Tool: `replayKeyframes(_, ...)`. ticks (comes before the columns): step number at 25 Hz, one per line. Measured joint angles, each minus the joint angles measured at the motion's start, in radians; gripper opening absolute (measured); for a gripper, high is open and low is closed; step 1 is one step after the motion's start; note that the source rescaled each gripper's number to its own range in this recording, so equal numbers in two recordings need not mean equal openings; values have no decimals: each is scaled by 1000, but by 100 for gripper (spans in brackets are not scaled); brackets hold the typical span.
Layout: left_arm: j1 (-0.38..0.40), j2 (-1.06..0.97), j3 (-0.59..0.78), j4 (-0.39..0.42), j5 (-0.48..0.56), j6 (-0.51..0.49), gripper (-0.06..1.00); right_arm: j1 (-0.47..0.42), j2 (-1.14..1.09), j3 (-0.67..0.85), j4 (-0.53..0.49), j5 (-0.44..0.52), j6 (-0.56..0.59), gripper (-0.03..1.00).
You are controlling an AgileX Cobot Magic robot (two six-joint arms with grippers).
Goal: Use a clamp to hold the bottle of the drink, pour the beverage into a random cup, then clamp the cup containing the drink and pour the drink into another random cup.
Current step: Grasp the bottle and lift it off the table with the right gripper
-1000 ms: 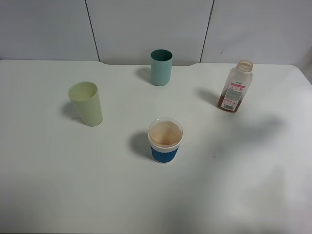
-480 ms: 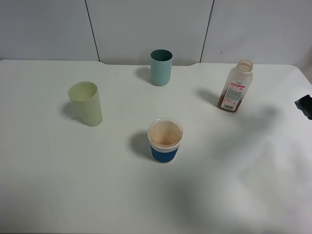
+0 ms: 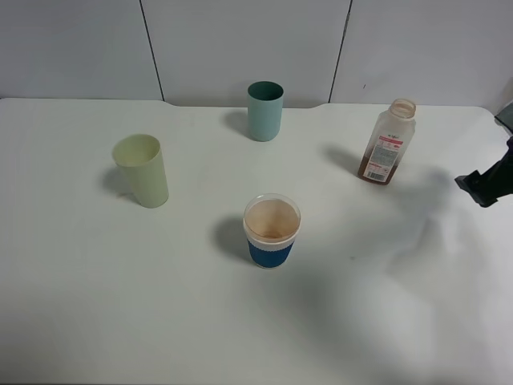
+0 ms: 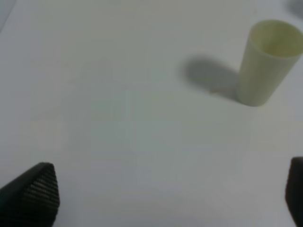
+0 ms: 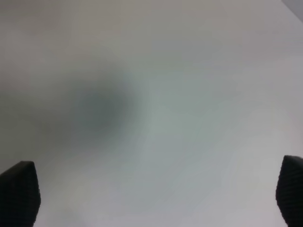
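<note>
Plainly the 1st step is in hand: reaching for the bottle of the drink [image 3: 388, 143]. It stands upright and capless at about 2 o'clock on the surface [image 3: 96, 305], with the brown beverage [image 3: 374, 171] low inside it. The right pincer [image 3: 481, 187] shows only as a dark tip at the 3 o'clock edge of the high view, apart from the bottle and touching nothing. Its wrist view shows its fingertips [image 5: 19, 196] spread wide with only bare, blurred surface between them, so it is apart and empty. The left pincer [image 4: 163, 196] is outside the high view. Its own camera shows its fingertips [image 4: 33, 194] spread too, holding nothing, with the pale yellow-green tumbler [image 4: 265, 61] ahead.

That tumbler stands at 9 o'clock, well apart from the rest. The blue-sleeved cup [image 3: 272, 231] stands near the centre, a little toward 6 o'clock. Its inside looks brownish, but I cannot tell whether any liquid is in it. A teal tumbler [image 3: 264, 111] stands at 12 o'clock.

Since the bottle stands free, I judge that no pour has begun. The next move calls for the right pincer to go toward the bottle, at about 10 o'clock from it. It should set its fingers on either side of the labelled body and close firmly below the neck. The bottle is light and nearly empty, so it may slide or topple if 1 finger nudges it first.
</note>
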Motion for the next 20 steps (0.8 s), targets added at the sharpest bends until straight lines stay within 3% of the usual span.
replayKeyframes(6,0,0,0,0,0,0,89,42,98,-40,-37,-42,3,100)
replayKeyframes(11,0,0,0,0,0,0,89,105,155,-120,-64,-52,87,100)
replayKeyframes(20,0,0,0,0,0,0,89,112,168,-134,-101,-54,196,100)
